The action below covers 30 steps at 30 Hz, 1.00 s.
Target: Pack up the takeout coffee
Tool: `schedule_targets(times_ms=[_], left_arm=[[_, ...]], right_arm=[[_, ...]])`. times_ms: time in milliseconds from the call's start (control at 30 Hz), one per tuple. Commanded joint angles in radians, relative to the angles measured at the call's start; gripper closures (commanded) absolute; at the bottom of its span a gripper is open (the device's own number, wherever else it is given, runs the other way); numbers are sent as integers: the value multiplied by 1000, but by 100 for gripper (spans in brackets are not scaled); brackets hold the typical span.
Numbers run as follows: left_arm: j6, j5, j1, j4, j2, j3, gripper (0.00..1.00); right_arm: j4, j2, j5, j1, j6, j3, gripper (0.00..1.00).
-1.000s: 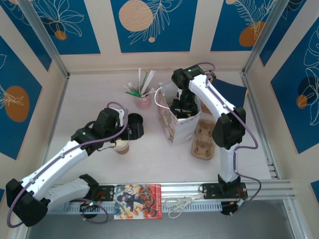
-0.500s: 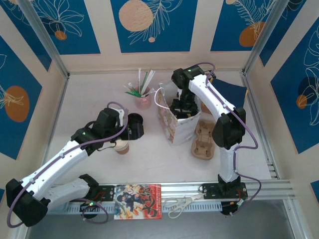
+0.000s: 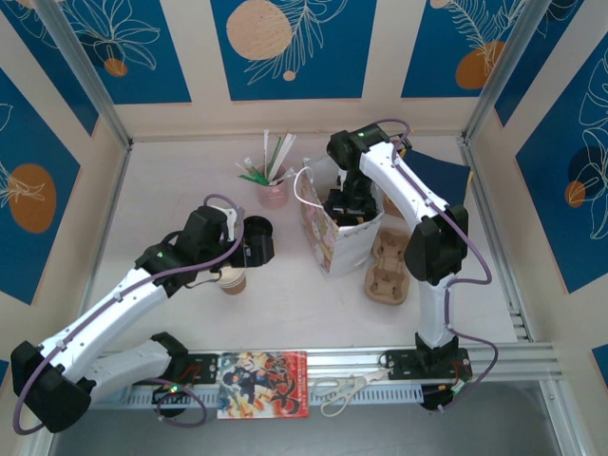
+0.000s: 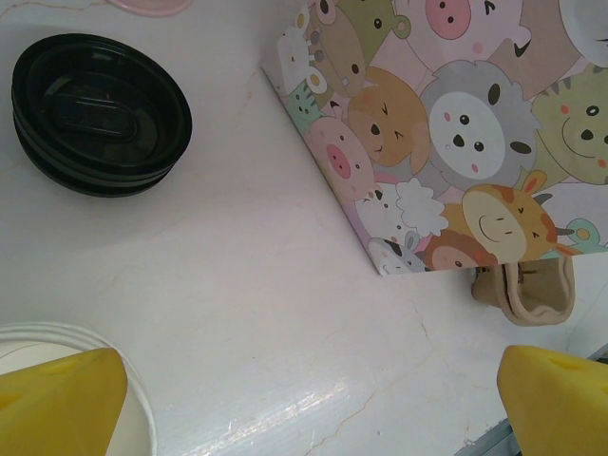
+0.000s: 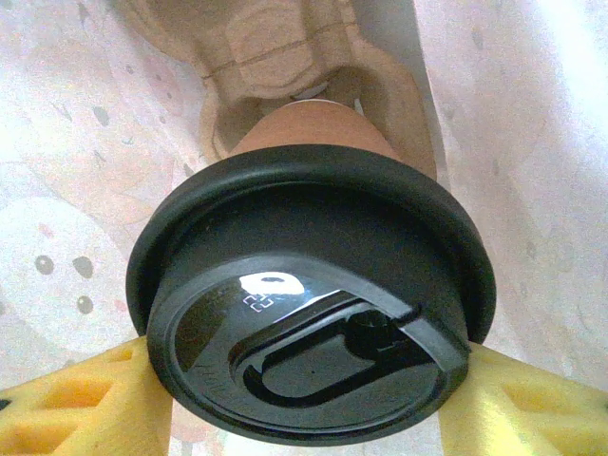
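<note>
A takeout coffee (image 5: 313, 142), a kraft-brown cup under a black lid (image 5: 313, 332), hangs inside the cartoon-animal paper bag (image 3: 344, 242) over a cardboard carrier (image 5: 275, 57). My right gripper (image 5: 304, 380) is shut on it, a yellow finger pressed to each side of the lid; from above, that gripper (image 3: 344, 204) reaches down into the bag's mouth. A second, lidless kraft cup (image 3: 233, 278) stands on the table under my left arm, its white rim (image 4: 133, 427) partly hidden behind one left finger (image 4: 57, 399). My left gripper (image 4: 318, 399) hovers open over bare table.
A stack of black lids (image 4: 100, 114) lies left of the bag (image 4: 456, 142). A pink cup of straws (image 3: 274, 190) stands behind. Another cardboard carrier (image 3: 388, 266) lies right of the bag. A magazine (image 3: 263, 383) and scissors (image 3: 337, 389) rest on the front rail.
</note>
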Motion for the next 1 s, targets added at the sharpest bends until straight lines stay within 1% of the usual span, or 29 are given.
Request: schedule_targets(times_ms=[0, 967], left_arm=[[-9, 19, 10, -16, -17, -12, 0], [-10, 46, 10, -1, -6, -16, 0]], right_arm=[[-1, 18, 10, 2, -14, -2, 36], [19, 20, 12, -9, -19, -25, 36]])
